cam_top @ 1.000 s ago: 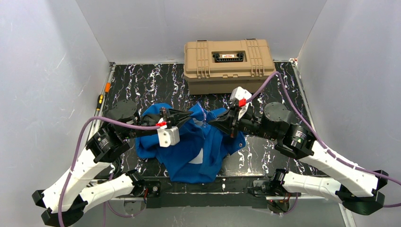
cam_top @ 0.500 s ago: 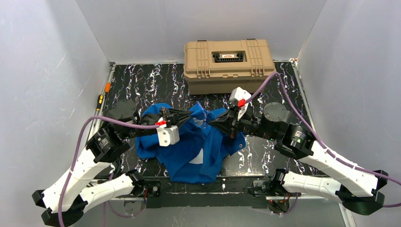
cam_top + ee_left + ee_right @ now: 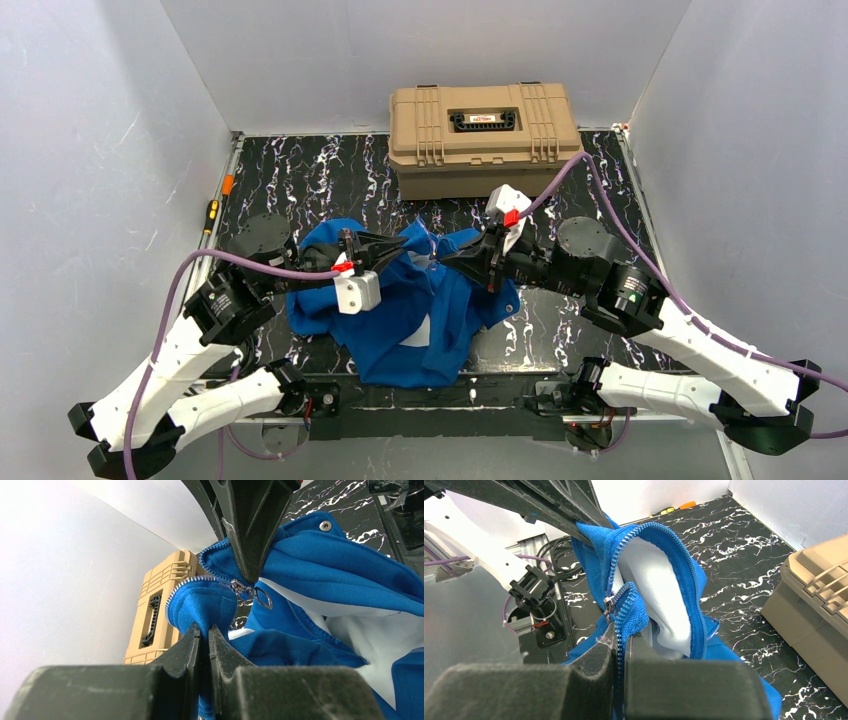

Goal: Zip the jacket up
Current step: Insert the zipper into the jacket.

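Note:
The blue jacket lies bunched on the black marbled table between my arms, with pale lining showing. My left gripper is shut on a fold of blue fabric next to the zipper teeth. My right gripper is shut on the zipper edge of the jacket, just below the metal slider. In the left wrist view the slider and its pull tab hang just under the right gripper's fingertips. Both grippers hold the collar end lifted off the table, tips close together.
A tan hard case stands at the back centre, just behind the grippers; it also shows in the left wrist view and the right wrist view. Screwdrivers lie along the left table edge. White walls enclose three sides.
Almost nothing. The left wrist and its cable have shifted very slightly; both grippers keep their hold on the jacket.

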### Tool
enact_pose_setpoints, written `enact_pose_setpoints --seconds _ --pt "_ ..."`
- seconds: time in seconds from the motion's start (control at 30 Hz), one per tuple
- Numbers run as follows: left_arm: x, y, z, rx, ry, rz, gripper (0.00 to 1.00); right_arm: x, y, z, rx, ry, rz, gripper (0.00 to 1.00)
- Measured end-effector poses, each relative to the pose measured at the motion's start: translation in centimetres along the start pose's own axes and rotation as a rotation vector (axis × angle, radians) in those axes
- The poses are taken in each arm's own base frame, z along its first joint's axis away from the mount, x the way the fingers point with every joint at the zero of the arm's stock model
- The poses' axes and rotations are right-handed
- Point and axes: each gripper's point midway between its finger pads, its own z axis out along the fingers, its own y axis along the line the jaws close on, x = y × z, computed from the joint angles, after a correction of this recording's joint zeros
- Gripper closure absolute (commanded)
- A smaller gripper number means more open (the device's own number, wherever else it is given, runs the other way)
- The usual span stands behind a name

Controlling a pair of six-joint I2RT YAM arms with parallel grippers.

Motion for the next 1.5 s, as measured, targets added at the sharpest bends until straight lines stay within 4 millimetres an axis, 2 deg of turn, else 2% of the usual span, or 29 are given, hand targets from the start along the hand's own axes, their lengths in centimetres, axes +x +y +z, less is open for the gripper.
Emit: enact_pose_setpoints --seconds 0.77,1.5 --pt "-0.1 -0.1 0.0 0.012 -0.007 0.039 1.0 0.0 0.0 0.0 0.0 0.0 0.0 0.99" --pt "0.1 -2.2 0.0 0.113 -0.02 0.076 1.0 0.4 -0.1 0.2 0.004 0.015 -0.002 0.99"
